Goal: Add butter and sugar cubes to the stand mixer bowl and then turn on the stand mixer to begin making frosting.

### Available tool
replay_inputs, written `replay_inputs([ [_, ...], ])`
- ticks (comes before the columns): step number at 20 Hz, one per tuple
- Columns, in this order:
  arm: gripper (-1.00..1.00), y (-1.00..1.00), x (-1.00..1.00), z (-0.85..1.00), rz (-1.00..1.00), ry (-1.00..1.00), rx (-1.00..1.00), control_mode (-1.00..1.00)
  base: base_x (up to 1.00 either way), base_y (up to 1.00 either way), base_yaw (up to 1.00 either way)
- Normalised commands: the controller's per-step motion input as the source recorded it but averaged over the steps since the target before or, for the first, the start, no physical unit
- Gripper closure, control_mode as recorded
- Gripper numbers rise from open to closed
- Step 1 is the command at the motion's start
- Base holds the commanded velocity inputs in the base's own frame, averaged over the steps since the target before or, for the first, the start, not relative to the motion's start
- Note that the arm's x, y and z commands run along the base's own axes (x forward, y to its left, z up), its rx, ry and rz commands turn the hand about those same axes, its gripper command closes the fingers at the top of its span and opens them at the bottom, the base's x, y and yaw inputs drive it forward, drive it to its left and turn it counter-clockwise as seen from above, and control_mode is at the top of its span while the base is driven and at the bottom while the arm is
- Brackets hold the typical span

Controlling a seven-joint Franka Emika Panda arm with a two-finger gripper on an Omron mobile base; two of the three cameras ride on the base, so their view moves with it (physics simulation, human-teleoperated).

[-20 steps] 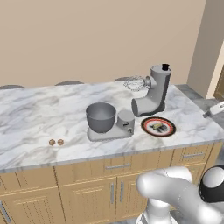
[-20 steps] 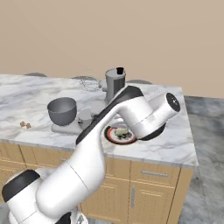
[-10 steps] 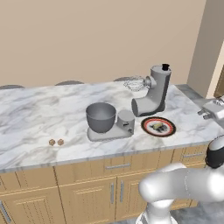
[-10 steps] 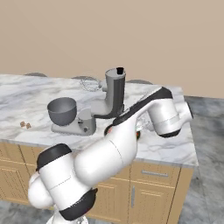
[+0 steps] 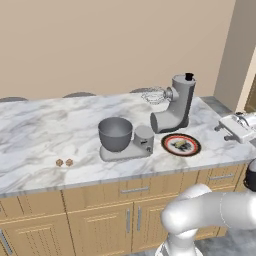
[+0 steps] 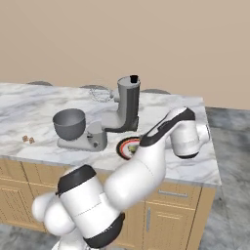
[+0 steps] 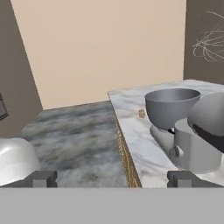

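Nothing has gone into the bowl (image 5: 115,133) yet, so the step in hand looks like fetching the first ingredient. The bowl sits on the mixer (image 5: 127,145) base, just left of its short column. The two sugar cubes (image 5: 64,162) lie side by side on the counter (image 5: 35,130), well left of the bowl and nearer the front edge. To the bowl's right, past the column, is a red-rimmed plate (image 5: 181,145) with something small and pale on it (probably the butter, though too small to be sure). A tall grey piece with a whisk stands behind the plate.

The gripper (image 7: 112,178) hangs off the counter's right end, far from the bowl, looking back along the worktop; its tips (image 7: 43,178) stand wide apart with nothing between them, touching nothing.

To do this well, I would swing the hand in over the plate, the closer target, come down from above with the jaws square to the block's sides, and close gently. The cubes are tiny, so they will need precise centring, one at a time.
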Motion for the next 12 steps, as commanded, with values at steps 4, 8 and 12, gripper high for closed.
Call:
replay_inputs([
  [4, -1.0, 0.48, 0.27, -0.16, 0.0, -0.2, 0.0, -1.0, 0.0, 0.0, 0.0],
  [8, -1.0, 0.34, 0.58, -0.24, 0.0, -0.04, 0.0, -1.0, 0.0, 0.0, 0.0],
  [12, -1.0, 0.11, 0.61, -0.29, 0.0, 0.0, 0.0, -1.0, 0.0, 0.0, 0.0],
])
